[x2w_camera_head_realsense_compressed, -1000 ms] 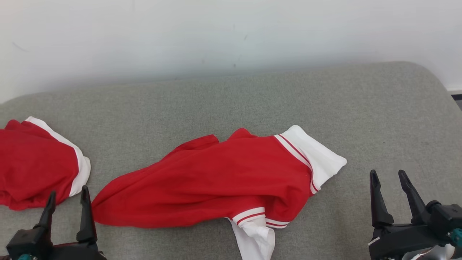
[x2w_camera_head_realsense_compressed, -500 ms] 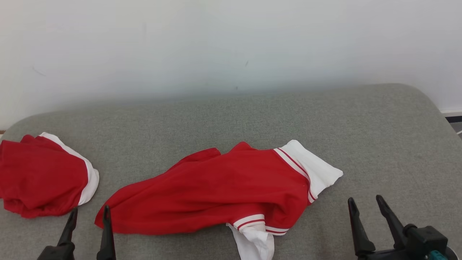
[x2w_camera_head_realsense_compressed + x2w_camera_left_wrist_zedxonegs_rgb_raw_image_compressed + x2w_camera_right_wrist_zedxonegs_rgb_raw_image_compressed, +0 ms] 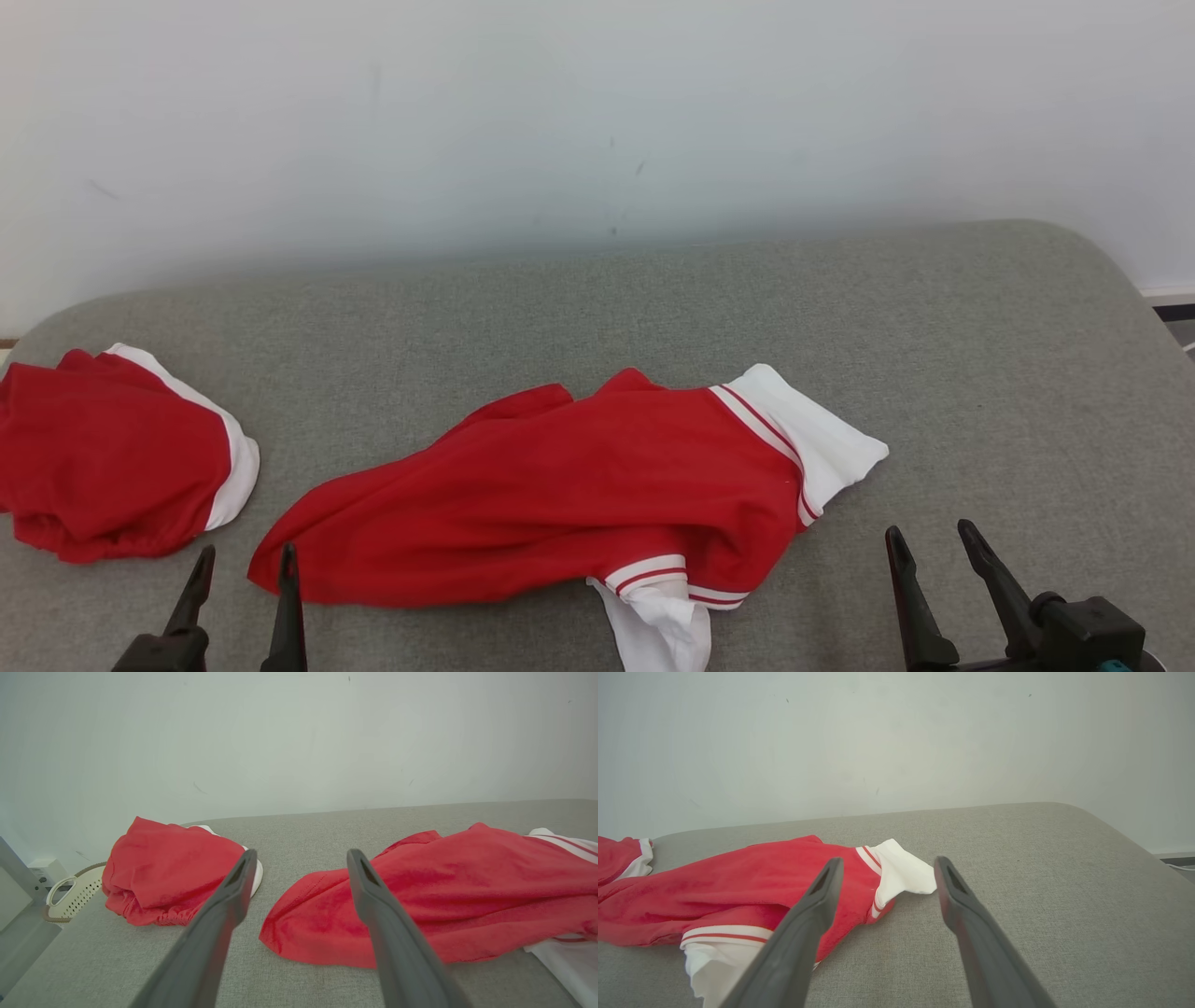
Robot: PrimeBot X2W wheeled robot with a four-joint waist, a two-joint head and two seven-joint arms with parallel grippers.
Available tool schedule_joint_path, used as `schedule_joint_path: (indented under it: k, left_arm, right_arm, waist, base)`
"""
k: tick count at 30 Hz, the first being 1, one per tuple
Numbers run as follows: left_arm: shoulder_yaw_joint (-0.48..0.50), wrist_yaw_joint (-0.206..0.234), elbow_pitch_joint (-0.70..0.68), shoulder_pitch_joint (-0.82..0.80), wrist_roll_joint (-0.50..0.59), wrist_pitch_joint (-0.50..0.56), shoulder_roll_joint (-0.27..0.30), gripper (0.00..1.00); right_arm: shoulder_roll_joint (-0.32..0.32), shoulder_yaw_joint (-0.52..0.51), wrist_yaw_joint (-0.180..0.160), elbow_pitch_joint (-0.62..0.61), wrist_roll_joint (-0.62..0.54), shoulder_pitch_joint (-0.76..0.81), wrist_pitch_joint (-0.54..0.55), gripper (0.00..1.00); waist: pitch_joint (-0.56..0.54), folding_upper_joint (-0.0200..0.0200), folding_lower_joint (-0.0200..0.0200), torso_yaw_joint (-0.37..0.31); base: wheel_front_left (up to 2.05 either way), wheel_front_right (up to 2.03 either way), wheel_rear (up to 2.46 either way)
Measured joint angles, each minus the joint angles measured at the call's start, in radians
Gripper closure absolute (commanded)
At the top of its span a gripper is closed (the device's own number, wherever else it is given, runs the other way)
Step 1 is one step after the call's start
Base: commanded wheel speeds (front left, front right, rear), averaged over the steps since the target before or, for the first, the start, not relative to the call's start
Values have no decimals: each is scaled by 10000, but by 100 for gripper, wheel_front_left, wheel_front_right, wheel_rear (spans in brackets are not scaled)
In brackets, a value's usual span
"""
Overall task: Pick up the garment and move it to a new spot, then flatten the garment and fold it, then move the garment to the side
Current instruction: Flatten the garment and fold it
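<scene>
The garment (image 3: 579,495), a red top with white sleeves and red-and-white striped bands, is lying crumpled and unfolded near the middle of the grey upholstered surface (image 3: 653,308). It is stretching slantwise from a red hem corner at the near left to a white sleeve (image 3: 822,434) pointing toward the far right, and a second white sleeve (image 3: 658,625) is trailing off its near edge toward the bottom of the head view. It is lying free of both grippers. The left gripper (image 3: 247,553) is hovering at the lower left with its two dark fingers standing apart, one fingertip sitting just beside the red hem corner; whether it is touching the cloth cannot be told. In the left wrist view that gripper (image 3: 302,855) is holding its fingers spread wide, with the hem corner of the garment (image 3: 420,891) showing between them. The right gripper (image 3: 929,529) is hovering at the lower right, its fingers likewise parted and holding nothing, near the far-right sleeve but clear of it. The right wrist view is showing that gripper (image 3: 888,861) spread, with the garment (image 3: 738,886) lying to its left. A second red garment (image 3: 112,467) with a white band is lying bunched at the left end of the surface, apart from the first. A pale wall (image 3: 560,112) is rising behind the surface, and a white perforated object (image 3: 74,896) is sitting beyond the surface's left end.
</scene>
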Motion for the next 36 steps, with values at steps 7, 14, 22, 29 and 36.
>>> schedule_joint_path:
  k: [7, 14, 22, 29, 36]
  left_arm:
    - [-40, -2, 0, -41, 0, 38, 29, 0]
    - [-190, -94, -15, -253, 17, 61, -6, 0]
    - [-428, -192, 94, -721, 84, -48, -326, 0]
    - [-500, -290, 314, -977, 96, -176, -460, 0]
    - [-556, -360, 449, -1178, 98, -238, -545, 0]
  right_arm:
    - [-6, 102, 0, -23, 23, 0, 25, 0]
    - [-366, 1476, 0, 293, 366, -66, 420, 0]
    - [-809, 3551, 0, 1434, 1289, -461, 516, 0]
    - [-886, 4046, 0, 2857, 1569, -1048, 305, 0]
    - [-550, 4061, 0, 3940, 1933, -1677, -274, 100]
  waist:
    - [57, 0, 0, 126]
    - [213, 0, 0, 384]
    - [776, 0, 2, 817]
    - [1280, 0, 2, 1057]
    - [1497, 1, 2, 1070]
  base:
    - [0, 0, 0]
    - [0, 0, 0]
    - [0, 0, 0]
    - [0, 0, 0]
    - [0, 0, 0]
